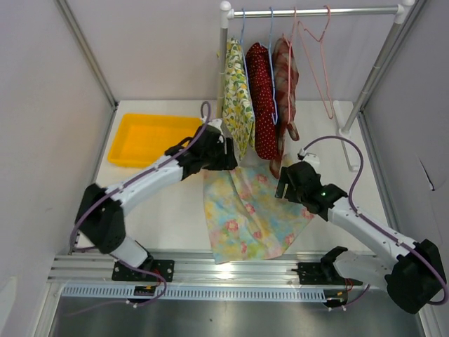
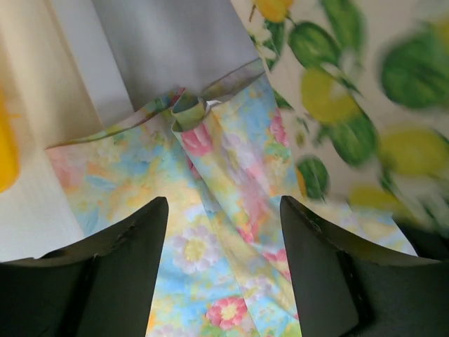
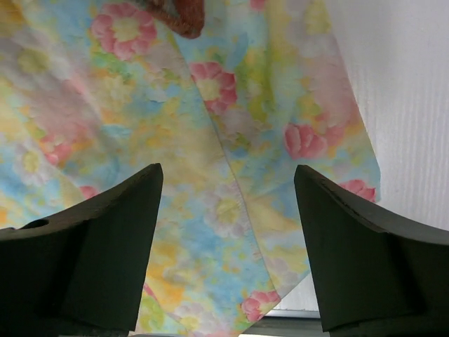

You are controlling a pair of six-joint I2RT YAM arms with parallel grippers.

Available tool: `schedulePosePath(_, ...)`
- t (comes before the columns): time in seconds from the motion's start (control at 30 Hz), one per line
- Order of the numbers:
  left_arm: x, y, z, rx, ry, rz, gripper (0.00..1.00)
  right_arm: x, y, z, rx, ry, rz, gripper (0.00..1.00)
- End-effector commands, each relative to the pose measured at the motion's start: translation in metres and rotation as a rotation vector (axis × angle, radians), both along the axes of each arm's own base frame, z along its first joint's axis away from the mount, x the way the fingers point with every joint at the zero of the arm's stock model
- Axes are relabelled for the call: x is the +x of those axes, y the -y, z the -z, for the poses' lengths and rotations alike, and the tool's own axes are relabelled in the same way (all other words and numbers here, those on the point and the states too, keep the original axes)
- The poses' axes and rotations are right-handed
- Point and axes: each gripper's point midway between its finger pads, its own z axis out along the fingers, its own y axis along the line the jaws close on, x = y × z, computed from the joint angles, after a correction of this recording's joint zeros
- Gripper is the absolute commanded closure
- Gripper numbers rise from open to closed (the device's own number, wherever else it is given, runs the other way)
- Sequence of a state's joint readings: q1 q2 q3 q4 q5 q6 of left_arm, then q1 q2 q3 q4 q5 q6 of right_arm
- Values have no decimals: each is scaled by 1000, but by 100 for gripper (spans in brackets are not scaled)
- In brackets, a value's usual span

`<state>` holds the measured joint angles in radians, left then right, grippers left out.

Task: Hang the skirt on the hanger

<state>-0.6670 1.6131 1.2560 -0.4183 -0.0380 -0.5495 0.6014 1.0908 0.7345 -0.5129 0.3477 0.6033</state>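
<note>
Skirt (image 1: 245,210) is lying spread out on the table (image 1: 182,210), pastel floral side up, and neither of your grippers has hold of it. Your left gripper (image 1: 226,151) sits over the skirt's far left corner with its jaws spread wide. Between them in the left wrist view there's only flowered cloth below, plus a little rolled fold of the edge just ahead of the fingertips. The lemon-print garment (image 1: 237,105) hangs right beside those jaws, on their right, blurry in that view.

Your right gripper (image 1: 284,181) is over the skirt's right edge, jaws spread apart too, nothing pinched. Cloth fills the gap between the fingers and bare table shows just off the right finger. A reddish hem pokes in ahead of the jaws at the top of the right wrist view; can't tell which garment it belongs to.

Beyond both sets of jaws the rail (image 1: 316,11) carries the lemon-print piece, a red dotted garment (image 1: 264,98), a plaid garment (image 1: 286,77), and an empty pink hanger (image 1: 319,56) off to the right. The yellow tray (image 1: 151,138) sits well off to the left of your left jaws.
</note>
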Motion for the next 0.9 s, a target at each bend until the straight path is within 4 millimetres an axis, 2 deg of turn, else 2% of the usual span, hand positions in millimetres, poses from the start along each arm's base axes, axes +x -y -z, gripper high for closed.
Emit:
schedulePosePath(0.0,-19,-23,-47,-87,125,-43,29,1,-1,-14,34,46,-10,17)
schedulePosePath(0.03,-35,-35,-52,-109,131,-60,29,-2,3,-16,33,46,-2,17)
schedulePosePath(0.1,-54,-45,-52,-165,111,-103,31,-6,11,-14,27,32,22,17)
schedulePosePath(0.13,-75,-57,-15,-131,46,-115,32,-10,15,-11,23,17,33,17)
schedulePosePath(0.17,-85,-61,-23,-189,51,-147,33,-13,18,-11,29,17,38,17)
schedulePosePath(0.2,-94,-61,-19,-208,38,-146,34,-15,21,-10,35,13,47,17)
schedulePosePath(0.23,-113,-71,19,-168,-34,-158,35,-16,24,-7,36,8,56,17)
schedulePosePath(0.27,-118,-71,22,-189,-44,-173,35,-19,28,-1,33,-5,61,16)
schedulePosePath(0.33,-129,-80,52,-152,-91,-195,34,-15,33,6,45,-20,74,16)
schedulePosePath(0.37,-130,-80,57,-152,-97,-197,33,-14,35,13,50,-36,73,16)
schedulePosePath(0.47,-114,-73,58,-157,-61,-202,28,5,35,13,107,1,41,16)
schedulePosePath(0.53,-99,-79,74,-98,-73,-228,28,23,34,12,180,24,15,16)
schedulePosePath(0.57,-87,-78,68,-87,-51,-230,28,29,34,12,189,29,-10,16)
schedulePosePath(0.63,-72,-85,79,-57,-55,-255,28,47,33,11,230,38,-35,16)
schedulePosePath(0.67,-63,-82,75,-75,-44,-255,28,53,33,11,225,41,-49,17)
schedulePosePath(0.8,-35,-73,81,-76,-64,-231,29,85,33,20,251,27,-48,17)
schedulePosePath(0.83,-33,-74,94,-56,-92,-229,29,90,33,23,257,24,-48,17)
schedulePosePath(0.87,-28,-76,97,-59,-100,-239,29,96,32,24,265,24,-50,17)
